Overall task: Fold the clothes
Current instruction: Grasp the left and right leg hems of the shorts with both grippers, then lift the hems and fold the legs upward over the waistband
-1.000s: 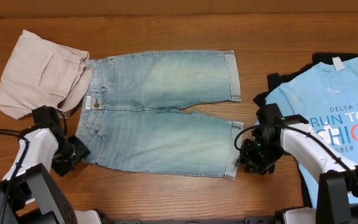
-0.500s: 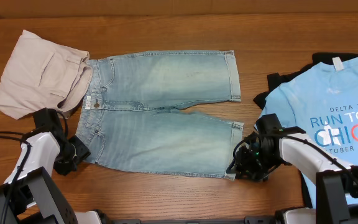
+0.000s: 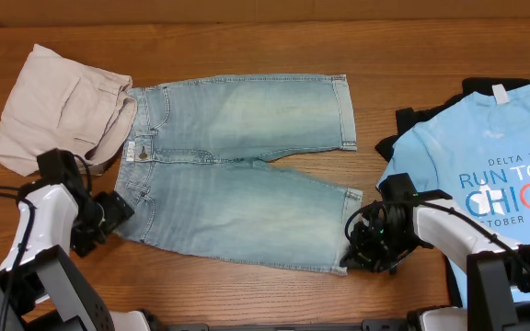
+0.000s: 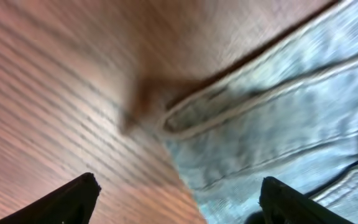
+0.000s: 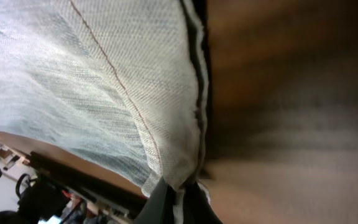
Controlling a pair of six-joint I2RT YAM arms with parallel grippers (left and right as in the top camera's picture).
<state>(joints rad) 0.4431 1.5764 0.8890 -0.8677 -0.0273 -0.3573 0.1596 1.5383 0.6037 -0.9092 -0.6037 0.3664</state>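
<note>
The faded light-blue denim shorts (image 3: 237,175) lie flat mid-table, waistband to the left, legs pointing right. My left gripper (image 3: 109,216) is at the waistband's near corner. In the left wrist view it (image 4: 179,183) is open, its fingers wide apart, with the denim edge (image 4: 278,112) running between them. My right gripper (image 3: 352,253) is at the near leg's hem. In the right wrist view it (image 5: 180,198) is shut on the hem, and the denim's pale inside (image 5: 92,87) hangs from it.
Beige shorts (image 3: 58,106) lie crumpled at the far left, touching the denim waistband. A sky-blue printed T-shirt (image 3: 490,165) lies at the right on a black garment (image 3: 403,124). The wooden table (image 3: 247,51) shows bare along the far side.
My right gripper moved left onto the near leg's hem and shut on it, and that hem corner has shifted toward the front edge. My left gripper moved slightly up along the waistband corner.
</note>
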